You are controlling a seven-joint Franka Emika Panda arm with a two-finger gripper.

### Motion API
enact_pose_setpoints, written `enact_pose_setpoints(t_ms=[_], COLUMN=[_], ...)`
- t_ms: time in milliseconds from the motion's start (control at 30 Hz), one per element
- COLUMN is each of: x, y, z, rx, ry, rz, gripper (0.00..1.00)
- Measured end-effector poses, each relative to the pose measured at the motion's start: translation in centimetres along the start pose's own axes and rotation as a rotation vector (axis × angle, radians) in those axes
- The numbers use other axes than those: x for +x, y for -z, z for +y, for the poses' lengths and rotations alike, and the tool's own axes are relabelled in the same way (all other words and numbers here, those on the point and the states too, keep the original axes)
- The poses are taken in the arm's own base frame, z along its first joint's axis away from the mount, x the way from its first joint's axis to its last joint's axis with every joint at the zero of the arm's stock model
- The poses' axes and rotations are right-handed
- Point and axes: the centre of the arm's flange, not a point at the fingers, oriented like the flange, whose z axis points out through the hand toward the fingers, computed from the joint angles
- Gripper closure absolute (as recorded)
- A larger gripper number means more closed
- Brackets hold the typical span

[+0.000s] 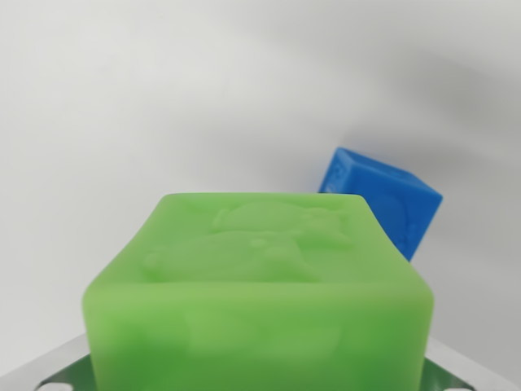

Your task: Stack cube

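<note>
Green cube (256,305) blurred, cut off below — it hides blue cube's (383,199) lower-left corner

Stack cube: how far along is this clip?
Done: the green cube fills the near wrist view, seemingly held between metal claw parts at the bottom corners. In hand: carrying it. Left: the blue cube sits apart behind, towards the wrist view's right, with nothing stacked on it.

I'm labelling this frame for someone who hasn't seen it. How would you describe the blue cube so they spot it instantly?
Start from the large green cube filling the lower middle of the wrist view, close to the camera. Look just past its upper right corner: the blue cube sits there on the plain white surface, partly hidden behind the green one. It is the only blue thing, smaller in view and turned at an angle.
</note>
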Motion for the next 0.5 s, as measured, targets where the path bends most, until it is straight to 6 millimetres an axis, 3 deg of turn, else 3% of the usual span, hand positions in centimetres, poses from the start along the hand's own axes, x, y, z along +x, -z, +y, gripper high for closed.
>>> enact_pose_setpoints(t_ms=[500], x=[1.7], y=[0.5], z=[2.4], rx=[0.0], ry=[-0.125], rz=[-0.001], gripper=[1.0])
